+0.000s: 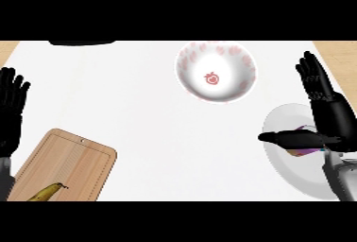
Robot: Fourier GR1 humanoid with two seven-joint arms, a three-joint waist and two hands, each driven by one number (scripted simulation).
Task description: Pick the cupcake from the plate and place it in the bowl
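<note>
A white bowl (215,71) with red markings sits at the counter's far middle, holding nothing. At the right lies a grey-white plate (293,175). On it a cupcake (304,151) with a purple wrapper shows only partly, under my right hand (327,116). That hand is over the plate with straight fingers pointing away and the thumb stretched left across the cupcake; it does not close on it. My left hand (10,108) rests open at the left edge, fingers up.
A wooden cutting board (70,163) lies at the lower left with a banana (46,193) on its near end. A dark object (82,42) pokes in at the counter's far edge. The wooden counter edge shows at both far corners.
</note>
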